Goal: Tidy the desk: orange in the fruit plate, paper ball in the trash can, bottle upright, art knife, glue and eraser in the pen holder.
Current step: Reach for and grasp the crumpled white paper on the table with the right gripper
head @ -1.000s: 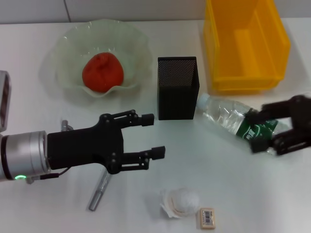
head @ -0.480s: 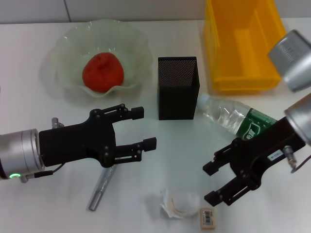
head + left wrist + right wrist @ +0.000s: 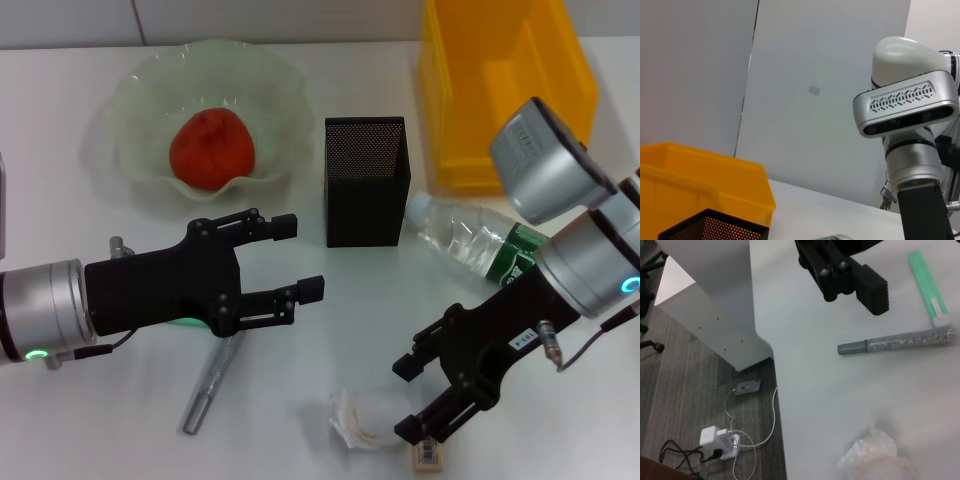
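At the bottom of the head view the right gripper (image 3: 418, 398) hangs wide open and empty beside the paper ball (image 3: 368, 418), over the eraser (image 3: 428, 457). At centre left the left gripper (image 3: 297, 257) is open, empty. Behind: bottle (image 3: 470, 237) lying down, pen holder (image 3: 365, 180), orange (image 3: 210, 148) in the plate (image 3: 135, 105), trash can (image 3: 505, 90) upper right.

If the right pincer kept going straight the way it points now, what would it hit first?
Most likely the paper ball: the open right pincer points down-left at it, with the eraser just beside its lower finger. Height above the table is unclear.
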Tool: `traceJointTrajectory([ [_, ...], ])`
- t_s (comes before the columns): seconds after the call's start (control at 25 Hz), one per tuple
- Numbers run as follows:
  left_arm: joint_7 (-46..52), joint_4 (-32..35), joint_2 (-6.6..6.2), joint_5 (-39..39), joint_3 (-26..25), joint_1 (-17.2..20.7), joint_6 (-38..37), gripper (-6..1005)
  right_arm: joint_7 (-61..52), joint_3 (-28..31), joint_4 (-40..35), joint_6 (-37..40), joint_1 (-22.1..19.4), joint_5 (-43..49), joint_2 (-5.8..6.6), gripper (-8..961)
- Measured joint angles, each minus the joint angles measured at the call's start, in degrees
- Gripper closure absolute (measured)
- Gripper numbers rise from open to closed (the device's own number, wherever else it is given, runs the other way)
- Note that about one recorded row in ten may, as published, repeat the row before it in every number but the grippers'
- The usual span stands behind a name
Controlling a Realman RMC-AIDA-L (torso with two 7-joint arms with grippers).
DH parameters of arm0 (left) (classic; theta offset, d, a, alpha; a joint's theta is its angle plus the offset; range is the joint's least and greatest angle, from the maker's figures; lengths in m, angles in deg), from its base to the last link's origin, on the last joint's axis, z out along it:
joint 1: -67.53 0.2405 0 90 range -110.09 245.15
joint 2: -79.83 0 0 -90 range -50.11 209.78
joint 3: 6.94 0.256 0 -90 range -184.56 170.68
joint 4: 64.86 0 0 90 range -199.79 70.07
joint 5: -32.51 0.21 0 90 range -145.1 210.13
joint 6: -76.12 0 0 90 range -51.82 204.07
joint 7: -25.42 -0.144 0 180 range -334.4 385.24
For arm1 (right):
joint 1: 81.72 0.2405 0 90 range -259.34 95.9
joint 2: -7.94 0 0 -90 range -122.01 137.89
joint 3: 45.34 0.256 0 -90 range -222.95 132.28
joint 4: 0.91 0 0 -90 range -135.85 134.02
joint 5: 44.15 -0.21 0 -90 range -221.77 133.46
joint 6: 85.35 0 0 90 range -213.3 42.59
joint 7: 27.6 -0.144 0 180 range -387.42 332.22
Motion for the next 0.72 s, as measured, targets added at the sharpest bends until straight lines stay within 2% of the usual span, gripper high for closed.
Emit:
traceJointTrajectory([
  [0.24,0.0,-0.04,0.05,-0.19,0.21,-0.42,0.76,232,0.26,-4.14,1.68,-4.34,0.77,-1.2,-0.08,151],
  [0.72,-0.06,-1.44,0.09,-0.37,0.17,-1.32,1.53,234,0.38,-8.09,2.93,-7.21,1.59,-3.31,-0.09,152],
])
